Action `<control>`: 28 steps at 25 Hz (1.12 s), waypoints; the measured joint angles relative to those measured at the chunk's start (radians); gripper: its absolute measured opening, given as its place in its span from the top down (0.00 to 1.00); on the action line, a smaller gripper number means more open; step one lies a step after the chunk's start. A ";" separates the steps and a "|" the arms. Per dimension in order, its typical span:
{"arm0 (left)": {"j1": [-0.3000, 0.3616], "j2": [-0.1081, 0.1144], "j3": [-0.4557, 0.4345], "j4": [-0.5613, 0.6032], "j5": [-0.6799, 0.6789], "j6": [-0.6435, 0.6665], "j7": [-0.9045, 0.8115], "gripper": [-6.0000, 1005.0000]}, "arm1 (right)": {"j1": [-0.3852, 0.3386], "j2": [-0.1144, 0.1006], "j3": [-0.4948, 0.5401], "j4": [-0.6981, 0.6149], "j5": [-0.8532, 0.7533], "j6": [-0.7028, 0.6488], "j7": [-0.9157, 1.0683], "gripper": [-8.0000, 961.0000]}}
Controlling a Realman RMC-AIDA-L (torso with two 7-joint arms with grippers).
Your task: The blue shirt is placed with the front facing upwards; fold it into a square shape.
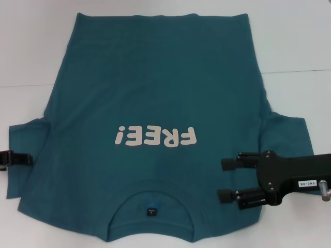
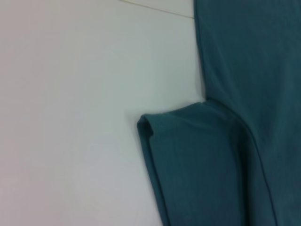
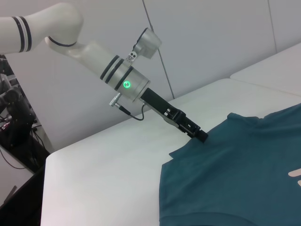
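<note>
Black metal fingers of my right gripper (image 1: 227,179) stand apart, hovering over the near right part of the blue shirt (image 1: 155,93), just beside its right sleeve and holding nothing. My left gripper (image 3: 200,134) sits at the near left edge, at the tip of the left sleeve; I cannot tell whether its fingers are parted or pinched on the cloth.

From there outward, the shirt lies flat and face up on the white table (image 1: 300,46), collar and small dark tag nearest me, white "FREE!" lettering across the chest, hem at the far side. Both sleeves are spread out to the sides.

I judge the cotton to be light, soft and limp. It will sag and drag when lifted and will wrinkle if pulled from one point only. The best holds look like the sleeve edges and shoulder seams, pinching both layers together, one gripper per side, so a fold carries over evenly.
</note>
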 joint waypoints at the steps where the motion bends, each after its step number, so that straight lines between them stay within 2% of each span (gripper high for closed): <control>1: -0.002 0.000 0.000 0.003 0.000 0.000 0.000 0.21 | 0.000 0.000 0.000 0.000 0.000 0.000 0.000 0.04; 14: -0.027 0.003 0.000 0.022 -0.005 0.053 0.018 0.24 | 0.001 -0.002 -0.001 0.000 0.000 0.000 0.000 0.04; 24: -0.017 0.003 -0.004 -0.016 0.002 0.066 0.026 0.68 | 0.001 -0.002 -0.002 0.000 0.000 -0.002 0.001 0.04; 28: -0.007 0.000 -0.005 -0.050 0.000 0.092 0.027 0.76 | 0.001 -0.001 -0.002 0.000 0.000 -0.003 0.002 0.04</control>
